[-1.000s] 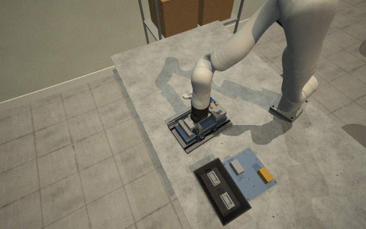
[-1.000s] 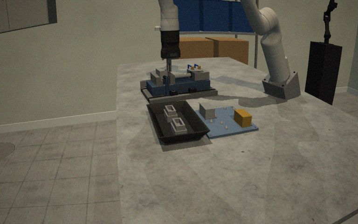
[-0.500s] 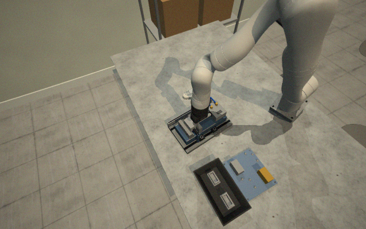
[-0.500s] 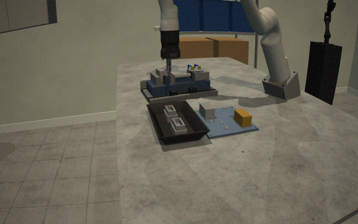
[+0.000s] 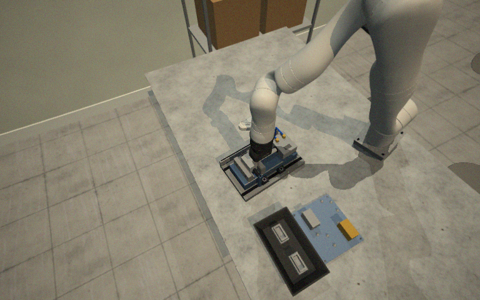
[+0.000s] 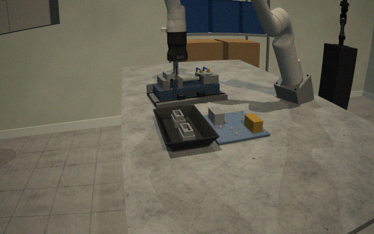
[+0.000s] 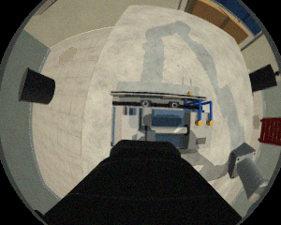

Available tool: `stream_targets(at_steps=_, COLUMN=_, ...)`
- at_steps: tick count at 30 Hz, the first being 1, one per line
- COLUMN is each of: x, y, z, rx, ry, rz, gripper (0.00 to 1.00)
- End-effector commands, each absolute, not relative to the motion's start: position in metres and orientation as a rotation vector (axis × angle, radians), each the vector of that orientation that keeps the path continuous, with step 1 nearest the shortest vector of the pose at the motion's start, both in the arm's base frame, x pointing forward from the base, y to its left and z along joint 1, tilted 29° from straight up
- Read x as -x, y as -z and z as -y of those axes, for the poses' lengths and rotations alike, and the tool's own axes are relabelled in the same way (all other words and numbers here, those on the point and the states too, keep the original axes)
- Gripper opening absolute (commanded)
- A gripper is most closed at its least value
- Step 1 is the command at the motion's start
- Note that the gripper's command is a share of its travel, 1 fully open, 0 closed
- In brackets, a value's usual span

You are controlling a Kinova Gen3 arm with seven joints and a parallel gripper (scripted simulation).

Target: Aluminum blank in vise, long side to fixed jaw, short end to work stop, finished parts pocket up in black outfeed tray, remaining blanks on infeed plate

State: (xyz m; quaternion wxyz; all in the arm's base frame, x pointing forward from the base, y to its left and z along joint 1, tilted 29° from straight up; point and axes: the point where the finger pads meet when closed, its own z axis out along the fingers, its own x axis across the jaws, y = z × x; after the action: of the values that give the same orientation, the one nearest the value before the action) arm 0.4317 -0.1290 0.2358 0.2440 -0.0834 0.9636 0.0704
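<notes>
The blue vise (image 5: 261, 169) stands mid-table, its hose-side jaw (image 6: 208, 77) to the right and its fixed jaw (image 6: 165, 79) to the left. A gray aluminum blank (image 7: 167, 119) lies between the jaws and also shows in the exterior view (image 6: 186, 78). My gripper (image 6: 175, 69) is shut and empty, pointing straight down with its fingertips at the blank's end near the fixed jaw. Two pocketed finished parts (image 5: 280, 234) (image 5: 297, 263) lie pocket up in the black outfeed tray (image 5: 290, 249). A gray blank (image 5: 310, 218) and a yellow brass blank (image 5: 347, 228) sit on the blue infeed plate (image 5: 328, 226).
The arm's base (image 5: 378, 146) is bolted to the table right of the vise. A shelf rack with cardboard boxes (image 5: 248, 18) stands behind the table. A small white object (image 5: 244, 124) lies behind the vise. The table's left edge runs close to the vise and tray.
</notes>
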Motion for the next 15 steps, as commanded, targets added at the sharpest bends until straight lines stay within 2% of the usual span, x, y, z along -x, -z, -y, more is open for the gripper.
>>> stream_targets(at_steps=1, x=-0.4325, y=-0.2365, z=0.1290, rx=0.228, ry=-0.192, rz=-2.631, gripper=0.00)
stream_targets(at_steps=15, x=-0.4359, y=-0.2384, z=0.1285, rx=0.228, ry=-0.192, rz=-2.631, gripper=0.00)
